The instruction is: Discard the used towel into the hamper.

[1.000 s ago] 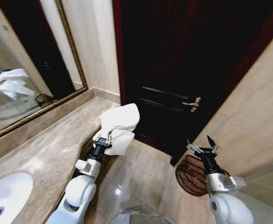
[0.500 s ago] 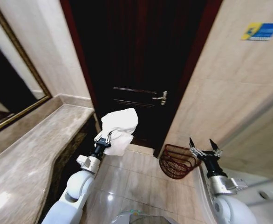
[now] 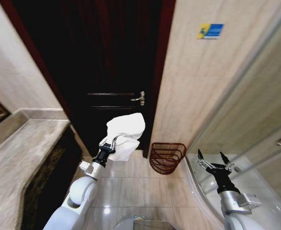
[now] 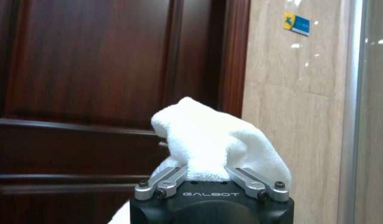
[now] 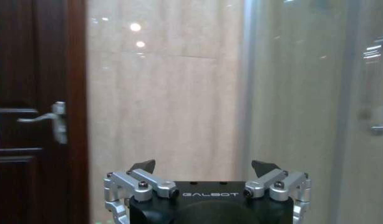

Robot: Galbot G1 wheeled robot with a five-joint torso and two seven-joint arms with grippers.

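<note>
1. Currently the left gripper (image 3: pixel 112 142) is clamped on the white towel (image 3: pixel 125 134), held raised in front of the torso; this presumably keeps the cloth clear of the floor and the counter (image 3: pixel 20 158) during transit.
2. Right gripper (image 3: pixel 215 161): fingers spread apart and empty, parked low at the right beside the glass shower panel (image 3: pixel 255 143).
3. Hamper (image 3: pixel 167 156): stands on the tiled floor against the wall, just right of the dark door (image 3: pixel 107 72), well apart from the towel.
4. Change from the earlier head views: the camera has swung right. The sink has left the view, only an edge of the mirror remains at the far left, and the hamper now sits nearer centre. The towel grip is unchanged.
</note>
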